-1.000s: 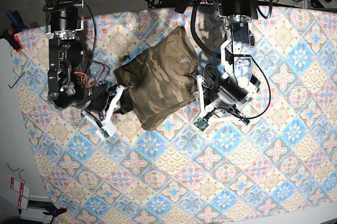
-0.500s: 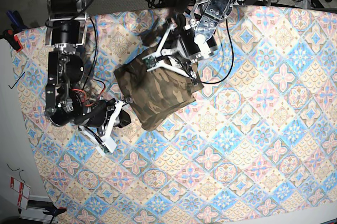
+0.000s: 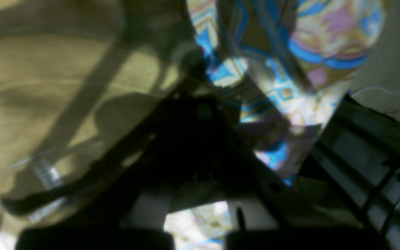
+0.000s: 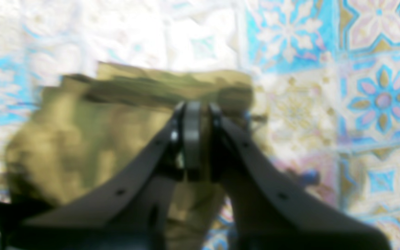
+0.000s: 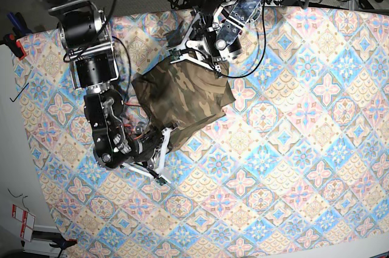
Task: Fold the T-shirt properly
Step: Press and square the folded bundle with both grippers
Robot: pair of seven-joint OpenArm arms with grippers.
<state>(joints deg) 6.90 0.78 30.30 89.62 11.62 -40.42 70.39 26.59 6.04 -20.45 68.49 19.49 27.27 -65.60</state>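
Mid-tablecloth (image 5: 292, 149), the T-shirt (image 5: 182, 97) lies in a folded bundle. My left gripper (image 5: 223, 71) is closed at its near edge, my right gripper (image 5: 167, 138) closed at its far corner; hold unclear. Any snag drags layers, undoing the fold.

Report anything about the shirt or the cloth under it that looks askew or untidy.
The T-shirt is folded into a compact bundle, but it lies skewed to the tablecloth pattern, and its edges look uneven, with a corner jutting toward the right gripper. No tear or spill shows. The wrist views are too blurred to judge creases.
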